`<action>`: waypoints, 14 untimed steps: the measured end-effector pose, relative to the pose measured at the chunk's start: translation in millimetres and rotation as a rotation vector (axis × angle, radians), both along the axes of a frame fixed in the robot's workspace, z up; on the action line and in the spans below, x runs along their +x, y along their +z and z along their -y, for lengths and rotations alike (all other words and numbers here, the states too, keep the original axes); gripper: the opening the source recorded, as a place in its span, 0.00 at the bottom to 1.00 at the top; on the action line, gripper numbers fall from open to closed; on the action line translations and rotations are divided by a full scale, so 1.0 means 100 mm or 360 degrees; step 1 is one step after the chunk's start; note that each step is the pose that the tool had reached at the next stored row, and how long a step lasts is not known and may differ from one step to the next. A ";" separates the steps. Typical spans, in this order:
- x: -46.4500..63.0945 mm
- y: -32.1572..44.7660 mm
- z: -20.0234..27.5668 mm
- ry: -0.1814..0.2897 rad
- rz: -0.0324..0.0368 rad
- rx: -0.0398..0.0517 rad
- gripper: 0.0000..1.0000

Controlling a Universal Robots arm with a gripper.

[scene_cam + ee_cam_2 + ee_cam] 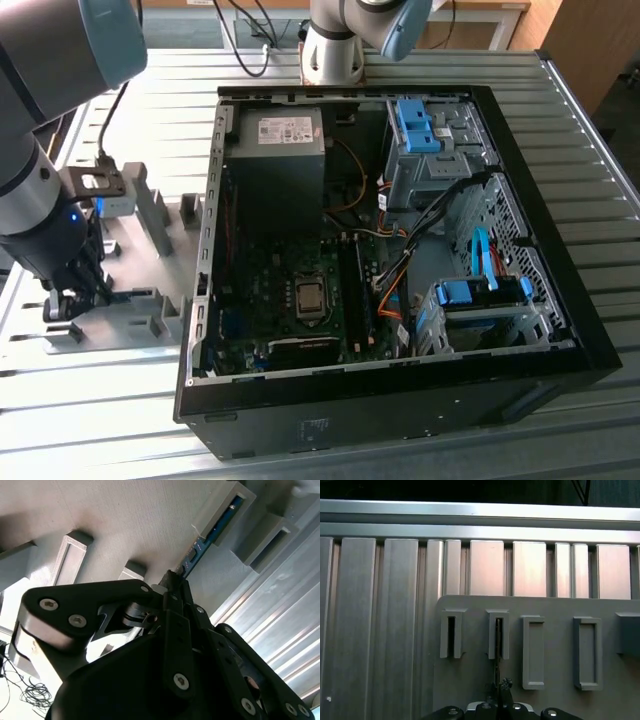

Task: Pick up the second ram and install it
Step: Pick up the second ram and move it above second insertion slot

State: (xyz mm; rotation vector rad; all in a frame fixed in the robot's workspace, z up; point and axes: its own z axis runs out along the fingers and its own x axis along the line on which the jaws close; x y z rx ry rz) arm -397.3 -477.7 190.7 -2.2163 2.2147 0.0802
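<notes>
- Ram [215, 528] stands on its edge, one end in the slot of a grey holder [505, 635]. The holder is on the plate [465, 680], at the exterior view's left and close beside the case [400, 425].
- Gripper [501, 686] is low over the plate, on the part of the ram outside the holder. In both wrist views the jaws are narrow and look pinched on the stick.
- Step, as I judge it: pick-up, grasp phase. The ram is not yet lifted out.
- Install is not begun; the ram is nowhere near the mem slots [352, 290] on the board.
- Next move, imo, calls for a straight pull along the holder slot w/o twist, because the walls are close on both sides.
- You should check the grip is square; a thin board can tilt btw the pads.
</notes>
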 end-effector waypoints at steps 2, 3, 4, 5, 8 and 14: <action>0.00 0.026 0.000 0.0000 0.0000 0.0000 0.14; 0.00 0.043 0.000 0.0000 0.0000 0.0000 0.14; 0.00 0.059 0.000 0.0000 0.0000 0.0000 0.14; 0.00 0.078 0.000 0.0000 0.0000 0.0000 0.14; 0.00 0.161 0.000 0.0000 0.0000 0.0000 0.14; 0.00 0.300 0.000 0.0000 0.0000 0.0000 0.14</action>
